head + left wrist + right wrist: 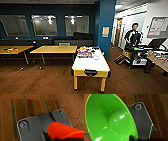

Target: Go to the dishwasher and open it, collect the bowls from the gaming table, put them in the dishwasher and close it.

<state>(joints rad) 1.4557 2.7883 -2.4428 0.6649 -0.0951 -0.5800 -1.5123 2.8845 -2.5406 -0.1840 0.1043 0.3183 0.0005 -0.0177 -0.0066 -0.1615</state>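
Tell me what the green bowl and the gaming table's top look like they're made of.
Green bowl: likely glossy plastic, with an even bright colour and sharp white glints inside. Gaming table: smooth white top, probably laminate, on a yellow frame that could be painted wood.

The room is dim, with dark blue walls and brown floor soaking up light. Ceiling lamps glare as pale smears in the wall windows (45,25), and the corridor (130,20) on the right is far brighter, nearly washed out. The white top of the gaming table (91,63) catches the light and casts a soft shadow beneath itself. The head view is blurry and blocky, lines bowing toward the edges. In the right wrist view the green bowl (109,117) shows small white highlights; the orange thing (62,131) close to the left wrist camera is out of focus.
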